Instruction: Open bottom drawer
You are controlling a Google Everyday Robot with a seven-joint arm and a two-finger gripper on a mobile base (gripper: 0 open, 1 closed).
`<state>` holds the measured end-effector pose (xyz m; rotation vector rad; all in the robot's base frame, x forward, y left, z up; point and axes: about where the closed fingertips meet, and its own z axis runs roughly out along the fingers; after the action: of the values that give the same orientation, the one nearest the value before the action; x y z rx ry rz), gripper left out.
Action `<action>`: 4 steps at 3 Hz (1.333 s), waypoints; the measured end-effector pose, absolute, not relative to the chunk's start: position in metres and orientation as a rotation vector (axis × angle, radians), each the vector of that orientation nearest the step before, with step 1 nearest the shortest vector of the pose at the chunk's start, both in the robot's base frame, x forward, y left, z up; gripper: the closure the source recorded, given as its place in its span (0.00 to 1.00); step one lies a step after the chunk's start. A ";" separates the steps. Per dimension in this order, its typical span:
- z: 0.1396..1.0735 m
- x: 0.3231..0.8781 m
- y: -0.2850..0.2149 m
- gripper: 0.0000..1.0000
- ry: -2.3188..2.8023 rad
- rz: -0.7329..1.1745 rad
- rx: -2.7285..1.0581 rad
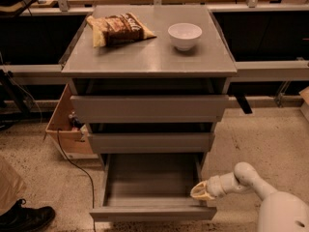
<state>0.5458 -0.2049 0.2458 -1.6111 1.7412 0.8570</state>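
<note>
The grey cabinet has three handleless drawers. The bottom drawer [152,212] stands pulled out, and its shallow, empty grey box interior [152,178] shows. The top drawer [149,108] and the middle drawer [150,142] are pushed in. My gripper [203,191] sits at the right side wall of the bottom drawer, near its front corner, on the end of my white arm [251,182] that reaches in from the lower right.
A snack bag [119,29] and a white bowl [184,35] sit on the cabinet top [149,57]. An open cardboard box [65,124] and a cable [79,170] lie left of the cabinet. A dark shoe [26,218] is at the lower left. Benches run behind.
</note>
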 end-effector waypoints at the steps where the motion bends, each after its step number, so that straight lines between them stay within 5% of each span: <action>1: 0.240 0.544 -0.189 1.00 1.712 0.903 -1.612; 4: 0.177 0.553 -0.130 1.00 1.702 0.820 -1.800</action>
<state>0.5529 -0.1304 0.1767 -1.7996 1.7021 0.8197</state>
